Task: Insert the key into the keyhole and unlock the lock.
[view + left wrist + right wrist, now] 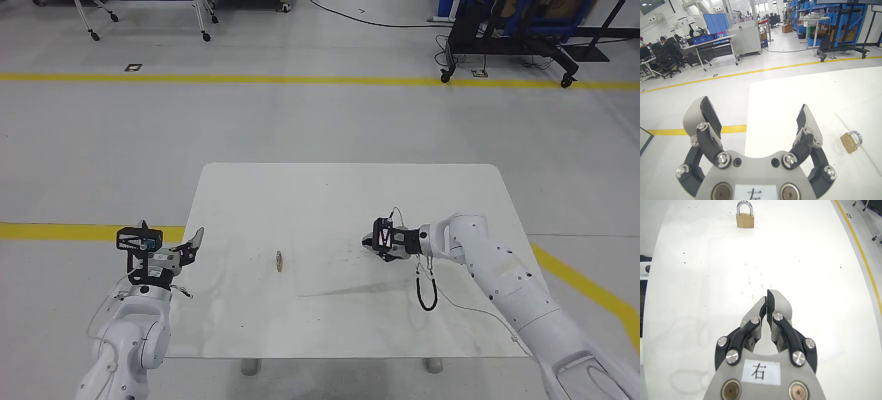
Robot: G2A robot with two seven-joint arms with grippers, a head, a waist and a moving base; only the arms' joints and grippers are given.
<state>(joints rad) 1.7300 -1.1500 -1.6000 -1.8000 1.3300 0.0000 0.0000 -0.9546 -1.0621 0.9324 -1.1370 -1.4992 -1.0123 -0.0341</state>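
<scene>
A brass padlock [280, 262] with a silver shackle stands in the left part of the white table [350, 190]. In the left wrist view the padlock [848, 144] is off to one side of my left gripper [755, 106], which stands open with nothing between its fingers. One finger is over the table's left edge and the other is off it. From above, the left gripper [172, 237] is well left of the lock. My right gripper [366, 240] is to the right of the lock and points at it. The right gripper [766, 295] is shut, pads pressed together, the padlock [745, 219] straight ahead at a distance.
A black cable loop [427, 290] hangs from the right arm over the table's right half. Small dark specks dot the table top [810, 294]. The table's left edge [748, 106] runs under the left gripper. Floor with yellow lines surrounds the table.
</scene>
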